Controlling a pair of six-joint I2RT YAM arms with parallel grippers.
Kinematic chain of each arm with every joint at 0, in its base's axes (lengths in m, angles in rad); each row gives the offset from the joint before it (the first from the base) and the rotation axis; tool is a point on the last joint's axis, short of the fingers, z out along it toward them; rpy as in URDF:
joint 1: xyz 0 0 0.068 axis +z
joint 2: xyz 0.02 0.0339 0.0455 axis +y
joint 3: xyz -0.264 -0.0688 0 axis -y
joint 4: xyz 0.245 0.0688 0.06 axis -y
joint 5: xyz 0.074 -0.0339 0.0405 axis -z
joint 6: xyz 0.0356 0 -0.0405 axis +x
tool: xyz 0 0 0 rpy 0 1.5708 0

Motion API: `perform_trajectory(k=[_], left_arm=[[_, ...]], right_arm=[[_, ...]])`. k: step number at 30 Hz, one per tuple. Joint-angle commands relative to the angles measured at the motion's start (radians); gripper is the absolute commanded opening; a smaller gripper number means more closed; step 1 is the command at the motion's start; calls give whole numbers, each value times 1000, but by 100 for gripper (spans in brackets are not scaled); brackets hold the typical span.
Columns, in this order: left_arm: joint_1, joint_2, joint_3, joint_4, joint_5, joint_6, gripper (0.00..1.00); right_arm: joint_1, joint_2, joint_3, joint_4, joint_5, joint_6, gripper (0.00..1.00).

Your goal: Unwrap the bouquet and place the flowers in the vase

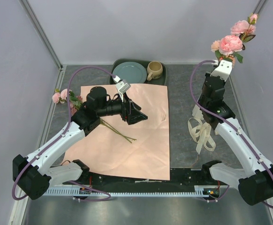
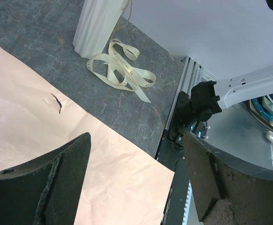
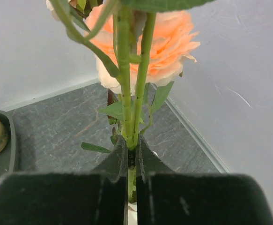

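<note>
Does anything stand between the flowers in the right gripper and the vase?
Nothing visible does. The right gripper holds the flowers high; the vase stands beside the ribbon, its mouth out of view.

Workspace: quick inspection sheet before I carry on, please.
Surface: grey table, paper spread flat.
Job's things: loose flowers lie across paper's left edge; held flowers raised at right; vase stands by ribbon.
Clutter: ribbon; tray with plate and mug at back.
Claws: left claw open over paper; right claw shut on stems.
Cables: purple cables in loops, none seen snagged.
Surroundings: plain walls, metal frame.
</note>
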Motion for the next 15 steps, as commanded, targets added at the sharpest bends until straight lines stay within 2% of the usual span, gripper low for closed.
perform_trajectory(k=[1, 4, 5, 7, 11, 13, 14, 15], left_arm=[[1, -2, 49, 11, 22, 31, 86], [1, -3, 48, 11, 22, 31, 86], [1, -3, 49, 10, 21, 30, 86], [1, -5, 48, 10, 21, 28, 86], [2, -8, 48, 8, 18, 30, 86], [2, -8, 48, 8, 13, 31, 86], [2, -8, 48, 8, 12, 31, 87], [2, -5, 48, 7, 9, 31, 87]], right_arm=[[-8, 0, -45, -27, -19, 41, 6], [-8, -14, -45, -39, -30, 43, 20], [-8, -16, -40, -56, -30, 44, 30], [-8, -20, -14, -85, -30, 53, 37], [-8, -28, 29, -177, -56, 76, 61], [-8, -34, 52, -209, -65, 87, 68], [-8, -36, 73, -244, -85, 89, 76], [-8, -31, 87, -267, -90, 93, 79]])
